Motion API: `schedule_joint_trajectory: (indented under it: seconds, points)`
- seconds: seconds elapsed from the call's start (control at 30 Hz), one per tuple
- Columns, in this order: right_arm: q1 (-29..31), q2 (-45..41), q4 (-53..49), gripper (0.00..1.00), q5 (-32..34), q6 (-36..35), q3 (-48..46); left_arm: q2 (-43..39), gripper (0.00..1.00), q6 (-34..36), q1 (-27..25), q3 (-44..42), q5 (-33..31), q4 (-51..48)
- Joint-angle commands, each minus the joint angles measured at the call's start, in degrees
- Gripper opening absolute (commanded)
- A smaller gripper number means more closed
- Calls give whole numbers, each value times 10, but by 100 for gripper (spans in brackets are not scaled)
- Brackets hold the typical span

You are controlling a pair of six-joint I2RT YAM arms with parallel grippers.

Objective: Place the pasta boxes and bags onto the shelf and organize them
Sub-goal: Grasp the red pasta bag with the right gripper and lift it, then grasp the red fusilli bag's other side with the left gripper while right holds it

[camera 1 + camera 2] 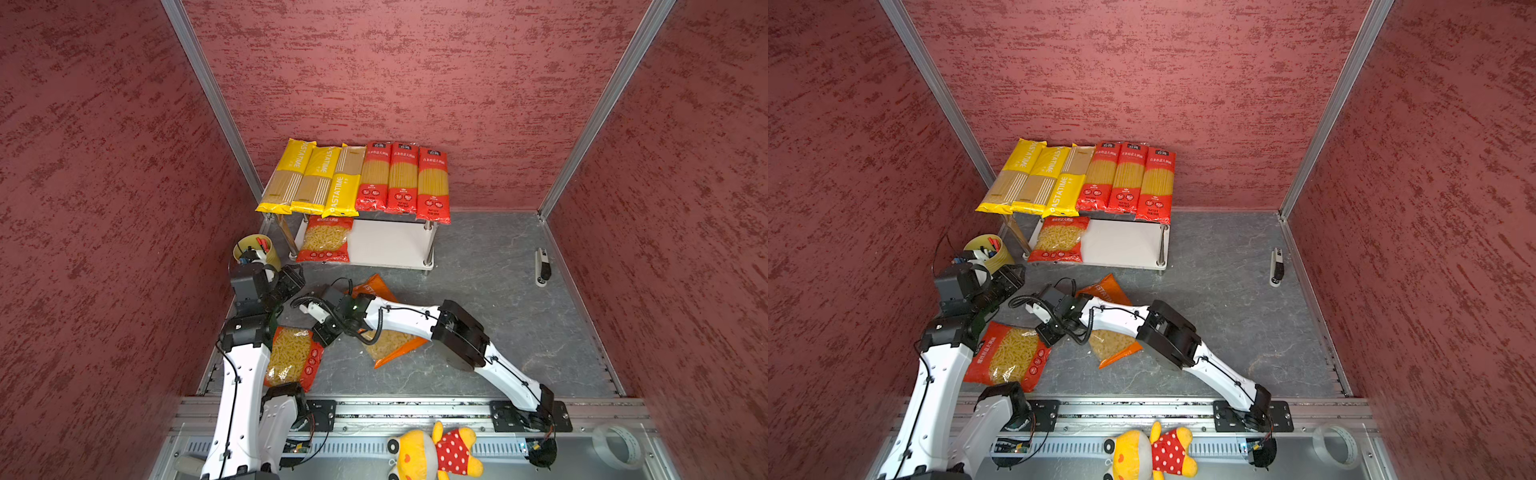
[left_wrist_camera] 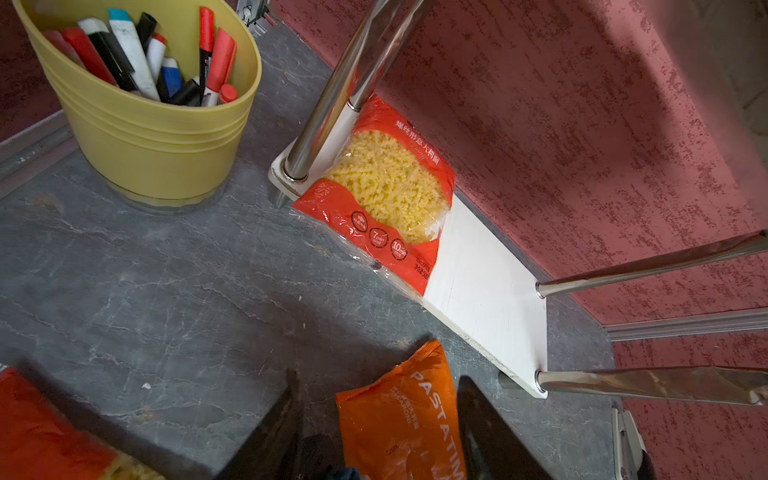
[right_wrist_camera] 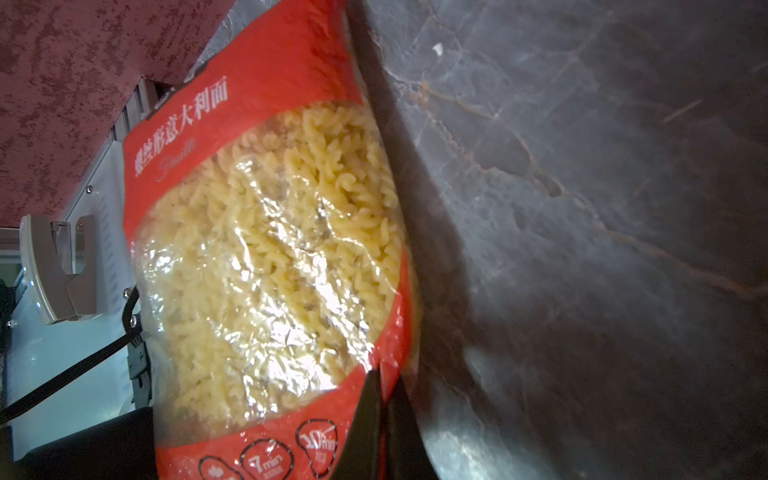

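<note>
In both top views the shelf (image 1: pixel 390 245) stands far centre, top tier full: 3 yellow spaghetti packs (image 1: pixel 309 178) left, 3 red spaghetti packs (image 1: pixel 401 178) right. A shelved red bag (image 1: pixel 325 241) lies at the left of the lower tier, rest of that board bare. Left to shelve, by the look, 2 of 9: the loose red bag (image 1: pixel 293 357) near left and the orange macaroni bag (image 1: pixel 1111 347) centre, partly under the right arm. Grey marbled table (image 1: pixel 498 299), red textured walls (image 1: pixel 415 62) on 3 sides w/ alu. corner rails; pen cup (image 1: pixel 255 249) left of shelf, plush toy (image 1: pixel 436 453) on the near rail. Left wrist view: left tool (image 2: pixel 378 380) partly open, holding nothing, pointed toward the orange macaroni bag (image 2: pixel 403 415) and lower tier. Right wrist view: right tool (image 3: pixel 384 411) closed tight on the side edge of the loose red bag (image 3: pixel 266 249); can't tell if the bag is lifted off the table yet.
</note>
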Motion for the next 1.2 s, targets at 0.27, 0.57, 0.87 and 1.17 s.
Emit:
schedule_joint_trajectory:
  seconds: [0.27, 0.57, 0.87, 1.17]
  points:
    - [-43, -267, 70, 0, 147, 21, -204, -7, 59, 21, -46, 49, -3, -11]
    - [-96, -495, 252, 0, 186, 286, -587, 7, 59, -24, -195, 8, -70, 30]
    - [-93, -505, 263, 10, 147, 313, -654, -1, 59, -98, -332, -68, -198, -2]
    - [-118, -569, 174, 35, 88, 216, -654, -58, 65, -217, -392, -157, -262, -60]
